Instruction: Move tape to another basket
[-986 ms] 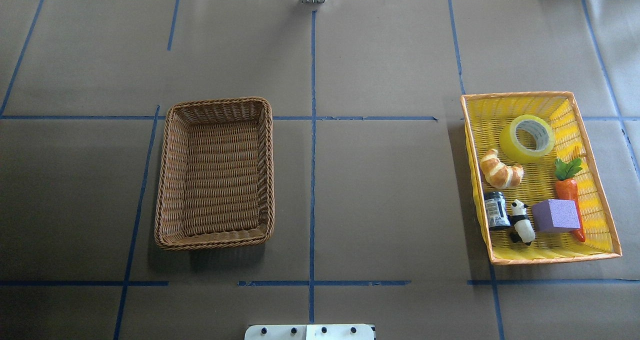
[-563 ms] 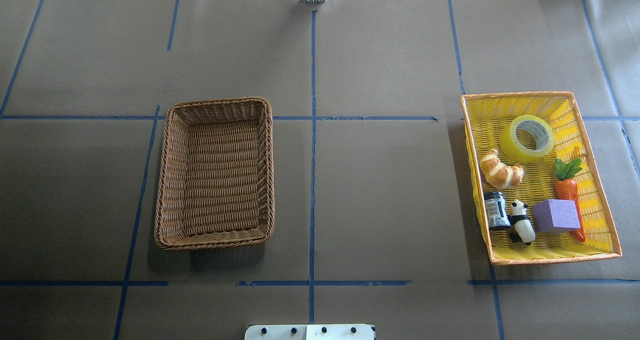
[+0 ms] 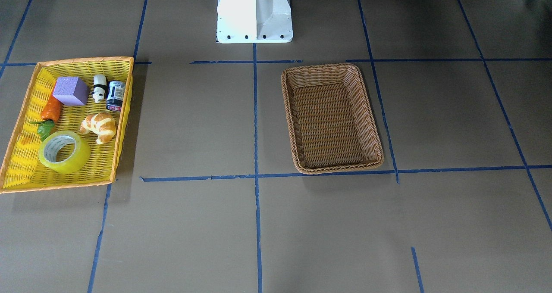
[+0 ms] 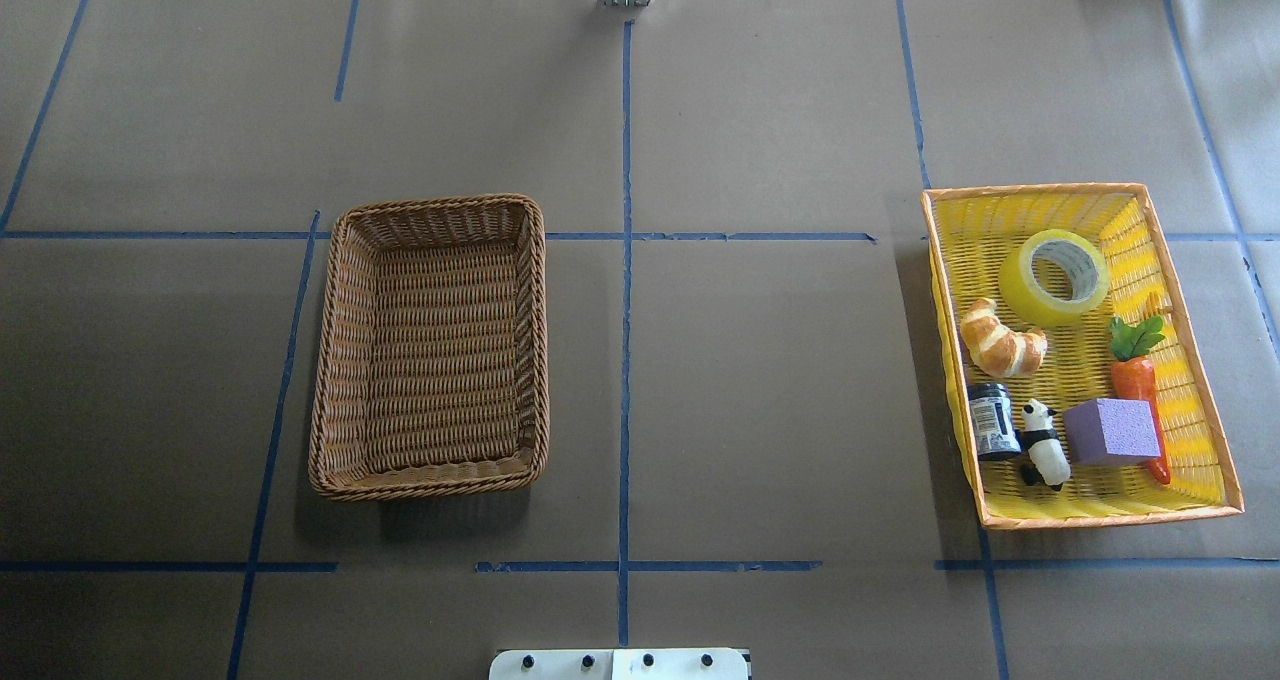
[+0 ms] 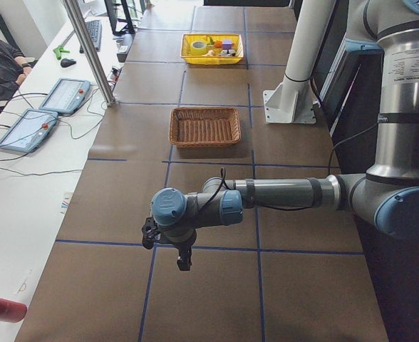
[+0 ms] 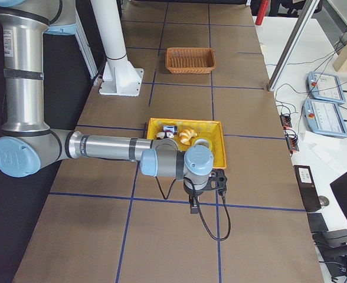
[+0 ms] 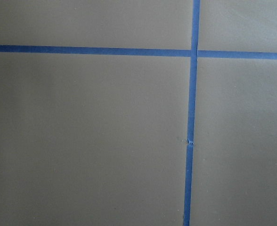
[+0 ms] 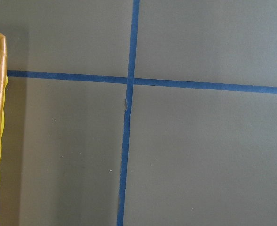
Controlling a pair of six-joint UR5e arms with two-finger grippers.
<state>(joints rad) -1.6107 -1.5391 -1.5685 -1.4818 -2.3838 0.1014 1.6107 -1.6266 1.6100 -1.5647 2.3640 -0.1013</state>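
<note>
The tape (image 4: pixel 1022 288) is a yellow-green roll with a grey core. It lies flat in the far part of a yellow orange-rimmed plastic basket (image 4: pixel 1035 191) on the table's right; it also shows in the front view (image 3: pixel 79 157). The brown wicker basket (image 4: pixel 430 204) stands empty left of centre, and in the front view (image 3: pixel 332 67) it sits right of centre. My left gripper (image 5: pixel 184 262) hangs over bare table, well beyond the wicker basket at the table's left end. My right gripper (image 6: pixel 194 207) hangs just outside the yellow basket at the right end. Both are open.
The yellow basket also holds a croissant (image 4: pixel 1000 341), a carrot (image 4: pixel 1135 375), a purple cube (image 4: pixel 1111 431), a panda figure (image 4: pixel 1042 444) and a dark jar (image 4: pixel 992 420). The robot's white base (image 3: pixel 254 13) stands at the near edge. Blue tape lines cross the brown table cover.
</note>
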